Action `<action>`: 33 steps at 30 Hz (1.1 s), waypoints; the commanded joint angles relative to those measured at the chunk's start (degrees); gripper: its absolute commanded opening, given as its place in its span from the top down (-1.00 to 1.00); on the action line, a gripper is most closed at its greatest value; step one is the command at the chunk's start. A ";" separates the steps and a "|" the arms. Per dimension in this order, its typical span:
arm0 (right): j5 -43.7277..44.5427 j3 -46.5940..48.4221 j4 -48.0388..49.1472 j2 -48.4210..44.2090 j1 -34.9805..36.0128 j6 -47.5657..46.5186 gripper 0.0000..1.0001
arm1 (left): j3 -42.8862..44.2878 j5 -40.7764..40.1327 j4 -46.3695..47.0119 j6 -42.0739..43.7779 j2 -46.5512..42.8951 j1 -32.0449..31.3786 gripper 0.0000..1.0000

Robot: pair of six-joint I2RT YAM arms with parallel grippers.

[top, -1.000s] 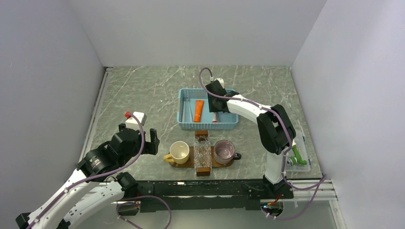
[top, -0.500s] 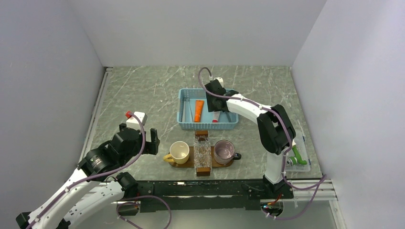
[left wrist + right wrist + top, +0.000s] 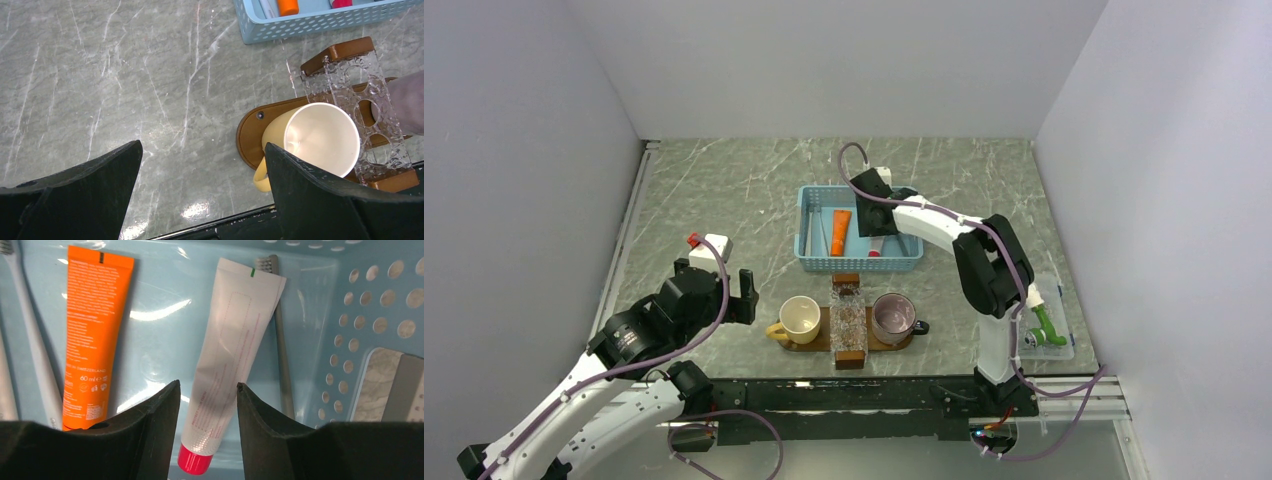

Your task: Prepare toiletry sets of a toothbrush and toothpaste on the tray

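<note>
The light-blue basket (image 3: 907,262) holds an orange tube (image 3: 95,335), a white toothpaste tube with a red cap (image 3: 231,355), a pale-blue toothbrush (image 3: 31,355) at the left and a grey toothbrush (image 3: 281,355) partly under the white tube. My right gripper (image 3: 207,386) is open low in the basket, one finger on each side of the white tube's cap end, with small gaps. The dark-brown tray (image 3: 817,345) carries a yellow cup (image 3: 312,140), a clear holder (image 3: 360,100) and a purple cup (image 3: 892,317). My left gripper (image 3: 202,147) hangs wide open left of the tray, holding nothing.
A small clear plastic box (image 3: 1046,325) with a green item sits at the table's right edge. Grey walls close in the left, back and right sides. The basket wall (image 3: 370,315) stands close to my right finger.
The right gripper has barely moved over the basket and its jaws stand a little wider. The left arm has not moved.
</note>
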 commanded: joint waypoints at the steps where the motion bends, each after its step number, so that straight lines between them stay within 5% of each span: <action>1: 2.00 2.17 -1.85 0.24 -0.21 2.25 0.04 | 1.30 0.57 1.39 0.36 -0.11 -0.13 -0.98; 22: -1.40 2.28 -2.02 4.25 -0.20 4.65 0.03 | 1.24 1.19 1.66 0.71 -0.22 -0.10 -0.98; 33: -1.09 2.53 -1.59 2.36 -0.07 3.25 0.38 | 1.32 1.27 1.70 0.74 -0.04 -0.07 -0.98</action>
